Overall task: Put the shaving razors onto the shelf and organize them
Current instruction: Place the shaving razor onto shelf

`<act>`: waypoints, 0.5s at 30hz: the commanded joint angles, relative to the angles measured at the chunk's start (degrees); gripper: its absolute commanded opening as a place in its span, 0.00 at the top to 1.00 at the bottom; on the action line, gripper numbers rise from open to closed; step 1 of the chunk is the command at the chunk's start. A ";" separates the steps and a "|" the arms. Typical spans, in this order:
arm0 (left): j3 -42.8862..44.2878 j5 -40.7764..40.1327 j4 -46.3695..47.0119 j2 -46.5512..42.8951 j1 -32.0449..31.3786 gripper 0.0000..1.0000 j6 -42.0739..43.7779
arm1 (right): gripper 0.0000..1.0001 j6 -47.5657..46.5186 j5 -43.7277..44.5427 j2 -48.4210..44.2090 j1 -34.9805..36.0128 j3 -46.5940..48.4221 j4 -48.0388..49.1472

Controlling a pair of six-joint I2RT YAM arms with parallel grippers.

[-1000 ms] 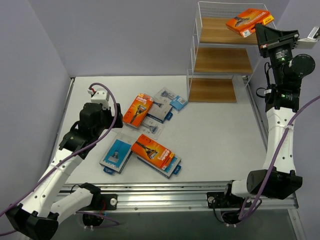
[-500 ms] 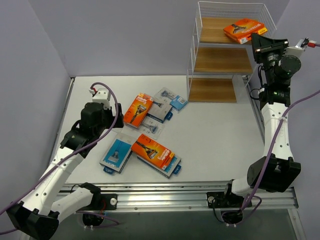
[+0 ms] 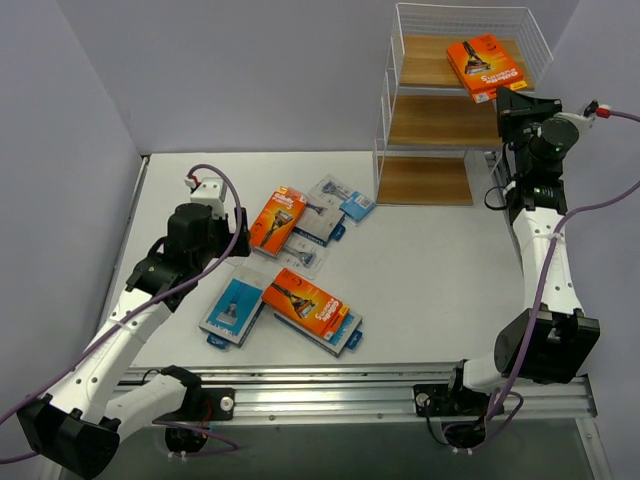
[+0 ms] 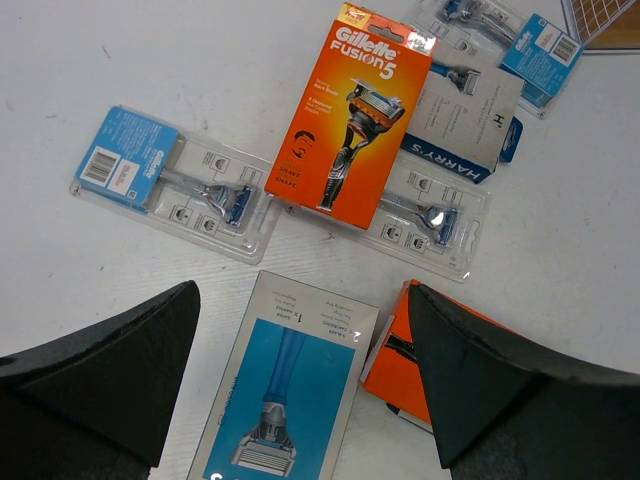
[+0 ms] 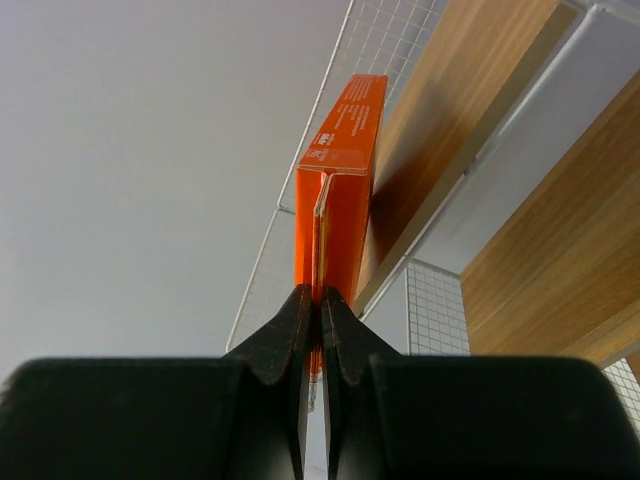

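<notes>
My right gripper (image 3: 511, 100) is shut on the edge of an orange razor pack (image 3: 485, 66) that lies on the top tier of the white wire shelf (image 3: 440, 122). In the right wrist view the fingers (image 5: 300, 310) pinch the pack's thin flap (image 5: 340, 180) beside the wooden tier (image 5: 470, 90). My left gripper (image 3: 205, 235) is open and empty, hovering above a blue-and-grey pack (image 4: 285, 390), with another orange pack (image 4: 400, 360) partly hidden under its right finger. An orange Fusion5 pack (image 4: 350, 115) lies further ahead.
More packs lie loose at the table's middle left: a grey Harry's box (image 3: 318, 225), clear blister packs (image 3: 342, 200), an orange pack (image 3: 305, 300) stacked on a blue one. The shelf's middle and bottom tiers (image 3: 425, 180) show bare wood. Walls stand close on both sides.
My right gripper has dropped lower and moved in toward the shelf, turning the orange pack so it lies further onto the top tier. The left arm has shifted slightly.
</notes>
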 commanded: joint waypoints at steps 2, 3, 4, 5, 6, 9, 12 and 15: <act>0.19 0.78 1.49 0.41 -0.28 0.06 0.11 | 1.00 1.39 5.93 1.08 1.35 0.48 1.73; 0.19 0.86 1.57 0.67 -0.28 0.06 0.11 | 1.00 2.00 6.37 1.35 1.62 0.74 1.29; 0.28 0.95 1.58 0.84 -0.28 0.06 0.11 | 1.00 2.27 6.98 1.70 1.97 1.18 0.24; 0.28 1.04 1.40 1.02 -0.28 0.06 0.11 | 1.00 2.36 8.03 2.22 2.15 1.53 -0.20; 0.36 1.21 1.57 1.28 -0.28 0.06 0.11 | 1.00 2.80 8.74 2.40 2.32 2.06 -0.47; 0.28 1.48 1.58 1.81 -0.28 0.06 0.03 | 1.00 3.94 9.71 3.54 2.76 3.37 -0.99; 0.36 1.65 1.58 2.25 -0.28 0.06 -0.06 | 1.00 4.21 9.80 5.39 2.76 5.22 -2.31; 0.28 1.66 1.66 2.43 -0.28 0.06 -0.06 | 1.00 4.73 9.80 6.53 2.76 7.33 -3.72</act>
